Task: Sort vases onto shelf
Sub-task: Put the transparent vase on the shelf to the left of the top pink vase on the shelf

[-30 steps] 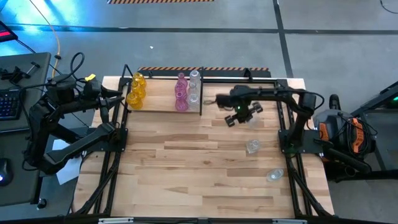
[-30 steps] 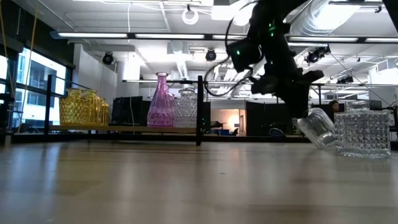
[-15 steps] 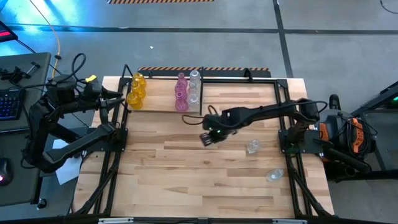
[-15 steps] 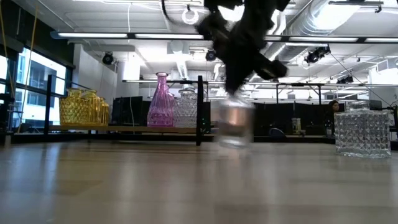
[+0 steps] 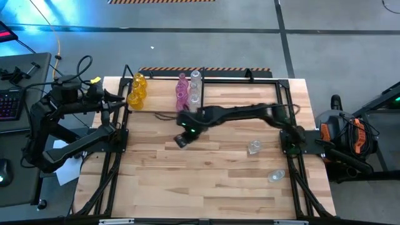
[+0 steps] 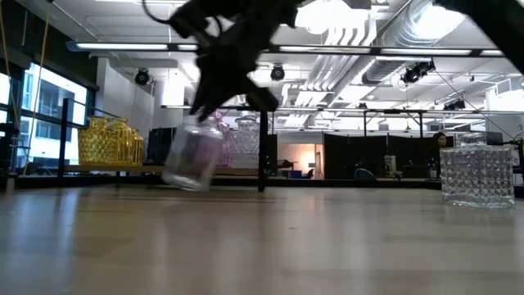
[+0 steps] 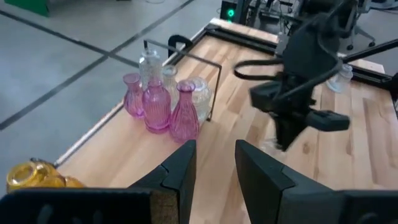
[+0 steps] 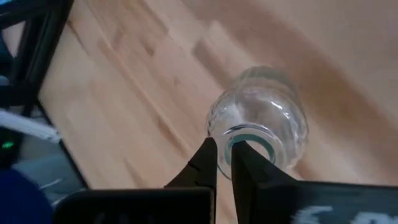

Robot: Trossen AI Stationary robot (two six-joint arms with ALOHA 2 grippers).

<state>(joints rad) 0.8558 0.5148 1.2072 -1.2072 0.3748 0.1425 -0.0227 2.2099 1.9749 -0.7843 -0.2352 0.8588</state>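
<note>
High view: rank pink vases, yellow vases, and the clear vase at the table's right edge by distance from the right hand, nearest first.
1. Pink vases, on the shelf just behind the right hand.
2. Yellow vases, at the shelf's left end.
3. Clear vase, far off by the table's right edge.

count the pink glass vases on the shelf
3. All stand clustered on the low black-rod shelf, beside its black upright divider: small pink glass vase, rounder pink vase, tall pink vase. More may hide behind them.
</note>
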